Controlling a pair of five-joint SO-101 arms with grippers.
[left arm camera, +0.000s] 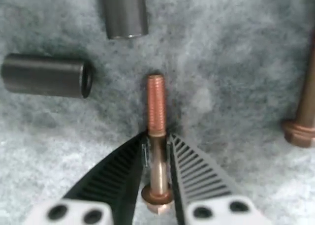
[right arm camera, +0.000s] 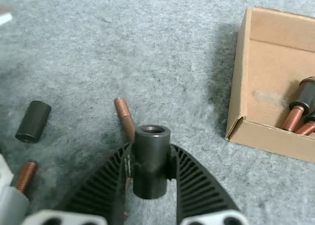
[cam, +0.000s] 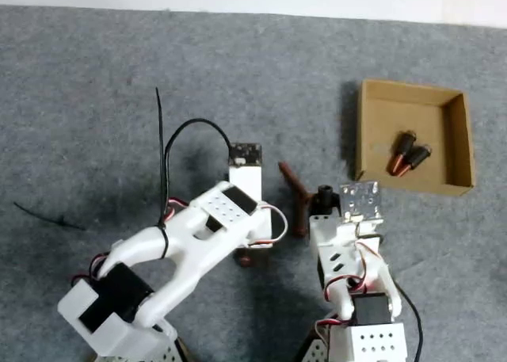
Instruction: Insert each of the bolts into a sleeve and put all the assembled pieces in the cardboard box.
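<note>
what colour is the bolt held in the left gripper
Copper-coloured. The threaded metal bolt in the left gripper shows best in the left wrist view.

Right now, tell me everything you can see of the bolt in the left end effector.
The bolt is copper-coloured metal: a flanged head, a smooth shank, then a threaded tip. The left end effector clamps its shank between black ribbed fingers, head nearest the wrist, thread pointing out over the grey mat. It touches the mat.
</note>
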